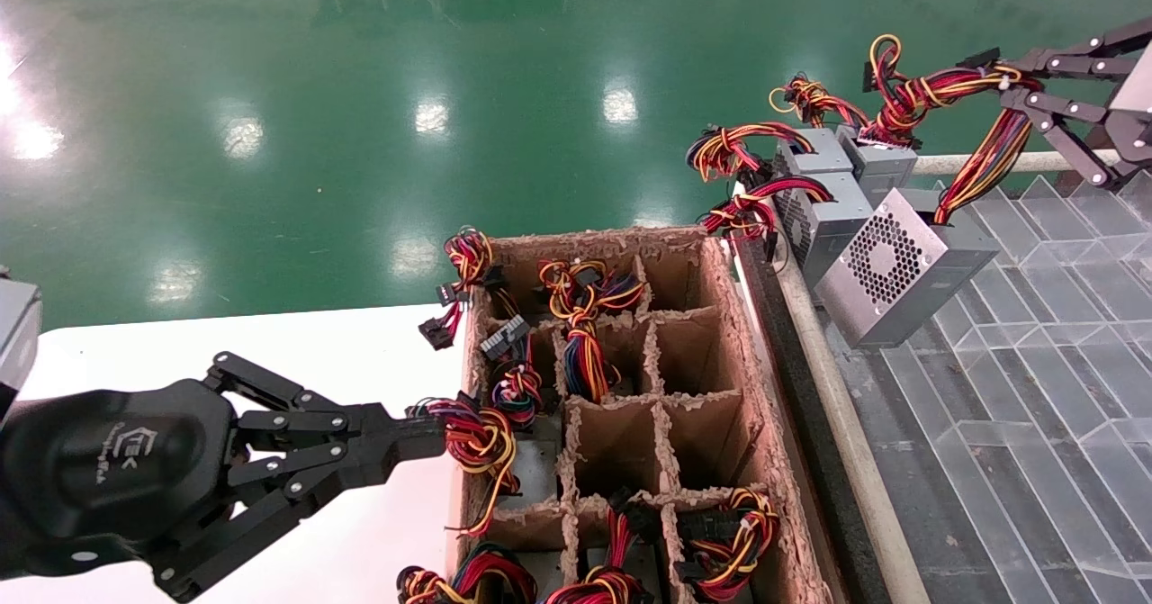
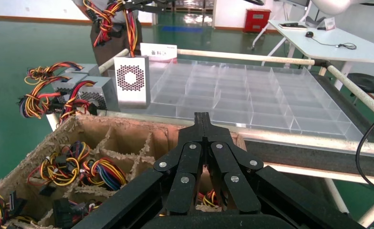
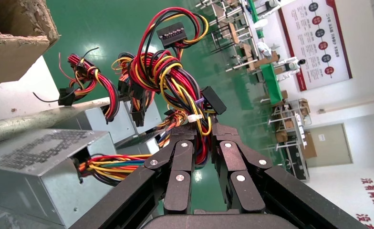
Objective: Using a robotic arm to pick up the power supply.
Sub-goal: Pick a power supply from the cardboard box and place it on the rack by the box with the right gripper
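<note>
The power supply (image 1: pixel 900 266), a grey metal box with a round perforated grille, hangs tilted over the far left corner of the clear tray (image 1: pixel 1035 388). Its red, yellow and black wire bundle (image 1: pixel 985 149) runs up to my right gripper (image 1: pixel 1021 82), which is shut on it. In the right wrist view the wires (image 3: pixel 175 81) pass between the jaws of the right gripper (image 3: pixel 199 126), and the grey box (image 3: pixel 32 167) sits beside it. My left gripper (image 1: pixel 432 433) is at the cardboard box's left wall. Its jaws are shut on nothing, with the tip (image 2: pixel 202 119) over the box.
The brown cardboard divider box (image 1: pixel 720 334) holds several more wired units; some cells are bare. Three more grey supplies (image 1: pixel 828 190) lie at the tray's far corner. A metal rail (image 1: pixel 846 424) separates box and tray. A white table (image 1: pixel 360 352) lies left of the box.
</note>
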Robot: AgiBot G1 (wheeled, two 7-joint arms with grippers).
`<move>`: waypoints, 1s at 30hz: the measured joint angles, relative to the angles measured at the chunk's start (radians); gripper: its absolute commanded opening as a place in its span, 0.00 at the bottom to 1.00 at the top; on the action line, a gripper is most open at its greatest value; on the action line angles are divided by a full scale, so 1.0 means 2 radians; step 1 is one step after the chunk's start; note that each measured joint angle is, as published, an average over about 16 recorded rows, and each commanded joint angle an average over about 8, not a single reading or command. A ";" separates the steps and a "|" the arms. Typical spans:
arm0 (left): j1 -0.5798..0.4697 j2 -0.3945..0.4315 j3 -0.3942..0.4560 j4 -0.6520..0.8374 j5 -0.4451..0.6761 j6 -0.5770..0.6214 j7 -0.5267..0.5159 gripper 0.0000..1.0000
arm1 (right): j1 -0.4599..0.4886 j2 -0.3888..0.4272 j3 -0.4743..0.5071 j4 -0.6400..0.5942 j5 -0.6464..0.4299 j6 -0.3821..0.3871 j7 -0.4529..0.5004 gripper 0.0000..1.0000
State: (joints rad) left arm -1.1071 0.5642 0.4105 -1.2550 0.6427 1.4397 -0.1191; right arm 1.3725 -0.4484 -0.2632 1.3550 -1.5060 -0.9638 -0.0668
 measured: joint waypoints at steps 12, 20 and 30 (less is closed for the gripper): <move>0.000 0.000 0.000 0.000 0.000 0.000 0.000 0.00 | -0.015 -0.015 -0.007 -0.002 -0.009 0.016 0.003 0.00; 0.000 0.000 0.000 0.000 0.000 0.000 0.000 0.00 | -0.023 -0.035 -0.014 -0.004 -0.017 0.029 0.008 0.00; 0.000 0.000 0.000 0.000 0.000 0.000 0.000 0.00 | -0.034 -0.065 -0.027 -0.013 -0.028 0.045 0.014 0.00</move>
State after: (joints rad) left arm -1.1071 0.5642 0.4106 -1.2550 0.6426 1.4397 -0.1191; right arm 1.3050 -0.5790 -0.3171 1.3297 -1.5621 -0.8747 -0.0395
